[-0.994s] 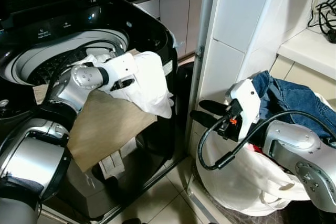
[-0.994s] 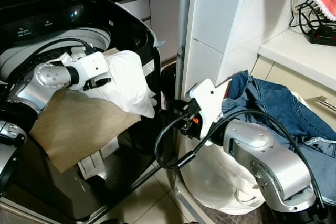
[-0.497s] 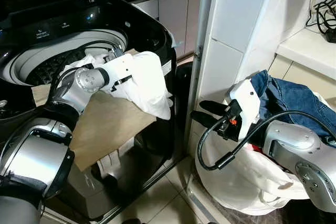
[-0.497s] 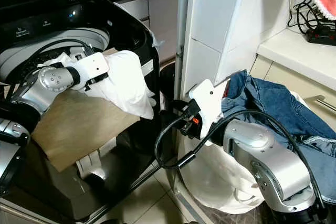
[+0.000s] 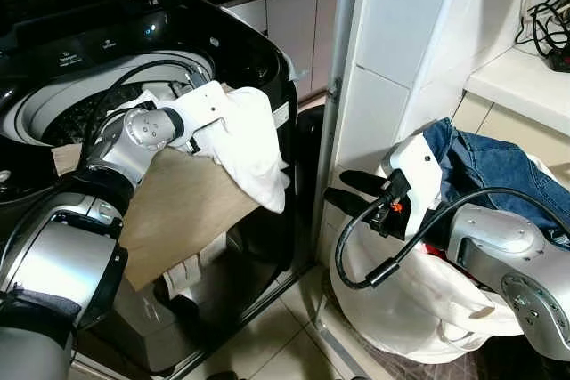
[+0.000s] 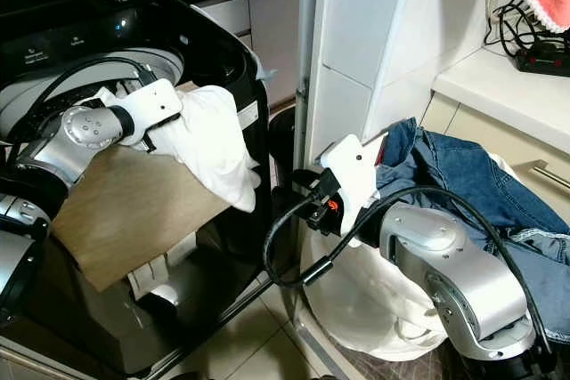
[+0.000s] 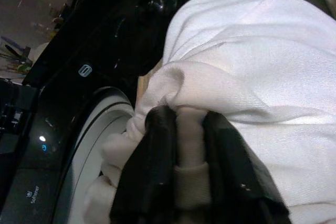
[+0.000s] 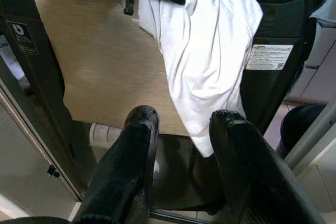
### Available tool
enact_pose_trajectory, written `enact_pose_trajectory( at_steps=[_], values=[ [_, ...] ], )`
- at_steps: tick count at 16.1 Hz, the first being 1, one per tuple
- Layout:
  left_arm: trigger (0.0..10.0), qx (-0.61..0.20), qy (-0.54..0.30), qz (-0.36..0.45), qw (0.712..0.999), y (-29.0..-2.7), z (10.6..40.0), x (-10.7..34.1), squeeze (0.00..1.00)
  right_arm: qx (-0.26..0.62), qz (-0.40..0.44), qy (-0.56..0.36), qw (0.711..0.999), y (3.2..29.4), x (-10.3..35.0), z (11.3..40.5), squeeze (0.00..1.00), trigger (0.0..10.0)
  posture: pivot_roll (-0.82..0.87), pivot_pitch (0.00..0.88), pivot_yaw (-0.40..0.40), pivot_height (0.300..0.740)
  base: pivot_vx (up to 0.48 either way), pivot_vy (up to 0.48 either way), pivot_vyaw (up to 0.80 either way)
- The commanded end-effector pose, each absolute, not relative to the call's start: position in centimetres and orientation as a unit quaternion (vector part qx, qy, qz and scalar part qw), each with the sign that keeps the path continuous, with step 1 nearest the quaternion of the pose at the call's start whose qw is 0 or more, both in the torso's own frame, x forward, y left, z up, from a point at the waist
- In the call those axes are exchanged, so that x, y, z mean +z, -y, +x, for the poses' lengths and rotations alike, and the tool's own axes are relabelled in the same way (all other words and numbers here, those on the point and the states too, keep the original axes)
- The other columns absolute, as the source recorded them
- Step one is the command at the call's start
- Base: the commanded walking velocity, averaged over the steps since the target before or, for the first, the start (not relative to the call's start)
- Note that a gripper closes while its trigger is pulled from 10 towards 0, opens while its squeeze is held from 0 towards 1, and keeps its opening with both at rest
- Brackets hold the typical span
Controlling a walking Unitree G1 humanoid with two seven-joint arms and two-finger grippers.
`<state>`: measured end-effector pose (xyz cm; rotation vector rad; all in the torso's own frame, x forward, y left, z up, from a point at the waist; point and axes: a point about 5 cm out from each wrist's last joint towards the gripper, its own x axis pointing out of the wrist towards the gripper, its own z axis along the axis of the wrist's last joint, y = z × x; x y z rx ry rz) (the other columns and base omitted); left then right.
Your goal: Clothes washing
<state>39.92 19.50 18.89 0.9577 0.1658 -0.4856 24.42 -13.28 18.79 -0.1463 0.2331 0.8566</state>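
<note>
Loading stage of a clothes wash, seen from the robot's head and both wrists. The left claw point(image 7: 181, 182) is clenched on a fold of the white garment point(image 5: 249, 144) at the front rim of the top-loading washing machine point(image 5: 258, 51). Part of the cloth lies over the rim toward the drum opening point(image 5: 53, 113); the larger part hangs down the outside of the machine, draped over a tan cardboard sheet point(image 5: 183, 206) that leans on the machine's front. The right claw point(image 8: 184, 145) is released, its two fingers apart and holding nothing, poised beside the machine near a white pillar point(image 5: 401, 51).

Risks, as judged from this pose: most of the garment's weight appears to hang outside the machine, so letting go here would probably allow it to slide off the rim onto the tiled floor point(image 5: 276, 340). The pinch takes only a small bunch of fabric, which may slip out under a pull. Dragging the cloth inward could also shift the cardboard sheet.

Surroundings: a laundry corner with pale floor tiles. Beyond the pillar from the machine, blue denim clothing point(image 6: 472, 180) lies on a white laundry bag point(image 5: 419, 300), still to be washed. A white bench point(image 5: 525, 82) with cables stands behind it.
</note>
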Motion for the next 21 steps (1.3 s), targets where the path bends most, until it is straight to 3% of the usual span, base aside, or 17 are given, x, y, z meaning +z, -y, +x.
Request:
enact_pose_trajectory(
  at_steps=[1, 6, 8, 9, 11, 12, 15, 16, 17, 21],
  values=[
    [0.0, -0.198, -0.07, 0.451, 0.867, -20.6, 40.3, 20.5, 0.0, 0.421, -0.077, -0.106, 0.898, 13.2, 19.1, 24.4, 0.0, 10.0, -0.09, 0.0, 0.065, 0.74, 0.0, 0.0, 0.0],
    [0.0, -0.152, -0.057, 0.442, 0.882, -21.8, 40.7, 22.3, 0.0, 0.421, -0.078, -0.105, 0.897, 13.2, 19.1, 24.4, 0.0, 10.0, -0.09, 0.0, 0.062, 0.74, 0.0, 0.0, 0.0],
    [0.0, -0.019, 0.025, 0.473, 0.88, -23.9, 41.1, 27.2, 0.0, 0.417, -0.08, -0.102, 0.9, 13.3, 19.2, 24.5, 0.0, 10.0, -0.09, 0.0, 0.062, 0.74, 0.0, 0.0, 0.0],
    [0.0, 0.085, 0.095, 0.498, 0.857, -25.6, 40.7, 31.6, 0.0, 0.413, -0.08, -0.1, 0.902, 13.4, 19.3, 24.6, 0.0, 10.0, -0.09, 0.0, 0.062, 0.74, 0.0, 0.0, 0.0],
    [0.0, 0.153, 0.109, 0.52, 0.833, -27.4, 39.9, 35.2, 0.0, 0.412, -0.082, -0.1, 0.902, 13.5, 19.4, 24.7, 0.0, 10.0, -0.09, 0.0, 0.062, 0.74, 0.0, 0.0, 0.0],
    [10.0, 0.139, 0.074, 0.504, 0.85, -28.0, 39.9, 35.1, 0.0, 0.417, -0.082, -0.101, 0.9, 13.3, 19.3, 24.6, 0.0, 10.0, -0.08, 0.0, 0.06, 0.74, 0.0, 0.0, 0.0],
    [10.0, 0.046, -0.025, 0.477, 0.877, -27.3, 40.6, 30.6, 0.0, 0.431, -0.078, -0.098, 0.894, 12.8, 19.3, 24.4, 0.0, 10.0, -0.08, 0.0, 0.061, 0.74, 0.0, 0.0, 0.0],
    [10.0, 0.007, -0.058, 0.457, 0.887, -26.7, 40.8, 28.6, 0.67, 0.433, -0.078, -0.097, 0.893, 12.6, 19.3, 24.3, 0.0, 10.0, -0.08, 0.0, 0.06, 0.74, 0.0, 0.0, 0.0],
    [10.0, -0.007, -0.079, 0.438, 0.896, -26.6, 40.8, 27.6, 1.0, 0.436, -0.078, -0.098, 0.891, 12.6, 19.3, 24.3, 0.0, 10.0, -0.08, 0.0, 0.06, 0.74, 0.0, 0.0, 0.0],
    [10.0, -0.025, -0.131, 0.407, 0.903, -26.9, 40.6, 26.1, 1.0, 0.438, -0.081, -0.101, 0.889, 12.6, 19.3, 24.1, 0.0, 10.0, -0.09, 0.0, 0.06, 0.74, 0.0, 0.0, 0.0]
  ],
)
